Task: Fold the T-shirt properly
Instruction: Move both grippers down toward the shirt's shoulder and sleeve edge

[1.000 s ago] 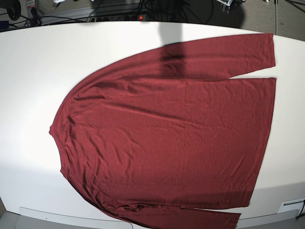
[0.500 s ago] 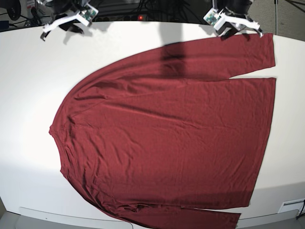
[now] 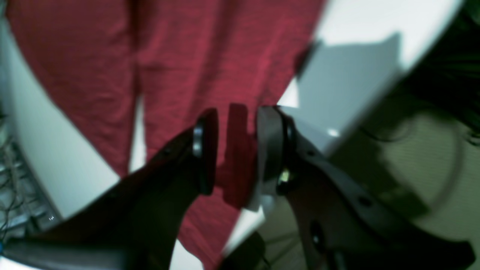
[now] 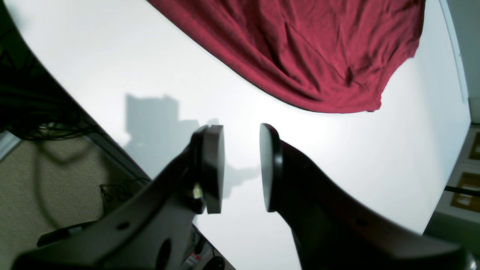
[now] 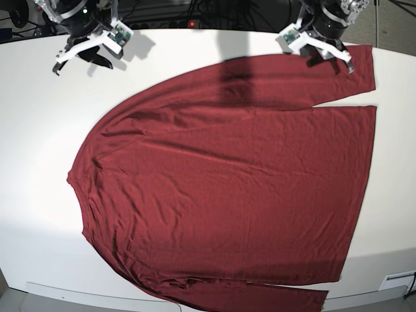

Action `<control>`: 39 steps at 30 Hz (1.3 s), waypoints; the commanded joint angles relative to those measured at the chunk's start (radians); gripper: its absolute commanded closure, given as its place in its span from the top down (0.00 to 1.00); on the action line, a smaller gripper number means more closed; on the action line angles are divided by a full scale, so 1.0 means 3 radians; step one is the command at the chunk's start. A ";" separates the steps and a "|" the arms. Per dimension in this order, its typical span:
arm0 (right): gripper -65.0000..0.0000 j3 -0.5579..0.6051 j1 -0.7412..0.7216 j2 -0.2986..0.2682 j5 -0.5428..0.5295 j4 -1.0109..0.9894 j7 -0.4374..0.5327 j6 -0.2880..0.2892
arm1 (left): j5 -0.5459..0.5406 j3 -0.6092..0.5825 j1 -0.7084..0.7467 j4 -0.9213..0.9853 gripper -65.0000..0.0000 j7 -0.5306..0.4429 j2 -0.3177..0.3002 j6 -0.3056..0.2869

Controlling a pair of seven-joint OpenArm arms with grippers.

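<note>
Left gripper (image 3: 234,150): jaws parted by a moderate gap, nothing clamped between them; maroon fabric of the T-shirt (image 5: 227,182) seen through the gap, lying below on the table (image 5: 39,130). Positioned above the far sleeve near its cuff end, at the table's far edge; contact with the cloth cannot be told, as the left wrist view is blurred. Right gripper (image 4: 242,167): jaws likewise parted by a moderate gap, empty, hanging over bare white tabletop, well apart from the garment's curved edge. In the base view, located at the far left corner of the table, with its shadow cast on the surface beside it. T-shirt: spread flat and face-down or face-up (cannot tell), filling most of the table, neck and shoulder end toward the base view's left, hem toward the right; one long sleeve laid along the far edge, the other along the near edge, partly cut off by the frame. Light wrinkles across the body. Table: white, smooth, rounded at the corners. Beyond the far edge: dark cables (image 5: 162,13) and a power strip on a carpeted floor (image 4: 48,180).
</note>
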State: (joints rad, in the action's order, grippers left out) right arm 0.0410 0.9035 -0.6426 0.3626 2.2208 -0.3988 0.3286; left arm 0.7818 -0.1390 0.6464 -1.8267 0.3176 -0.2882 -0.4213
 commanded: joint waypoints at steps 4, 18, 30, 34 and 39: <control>0.26 -0.0008 0.0025 -0.0028 0.0004 0.0067 0.0043 -0.0037 | 0.0013 0.0004 -0.0061 0.0272 0.28 0.0090 -0.0109 -0.0043; 0.26 -0.0008 0.0025 -0.0027 0.0003 0.0067 0.0045 -0.0038 | -0.0289 0.0004 0.0004 0.0324 0.28 0.0638 -0.0734 -0.0042; 0.26 -0.0008 0.0025 -0.0027 0.0000 0.0067 0.0144 -0.0039 | -0.0556 0.0003 0.0052 0.0324 0.04 0.0416 -0.0768 -0.0043; 0.26 -0.0006 0.0014 -0.0027 0.0003 0.0062 0.0411 -0.0038 | -0.0809 0.0003 0.0052 0.0324 0.00 0.0439 -0.0768 -0.0042; 0.34 0.0009 -0.0284 -0.0028 0.0005 -0.0184 0.0430 -0.0033 | -0.1108 0.0003 0.0053 0.0324 0.00 0.0450 -0.0767 -0.0042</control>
State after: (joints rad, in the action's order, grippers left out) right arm 0.0467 0.8116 -0.6422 0.3634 2.1494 -0.2844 0.3332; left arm 0.5137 -0.1249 0.6430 -1.7374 0.4568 -0.5213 -0.3527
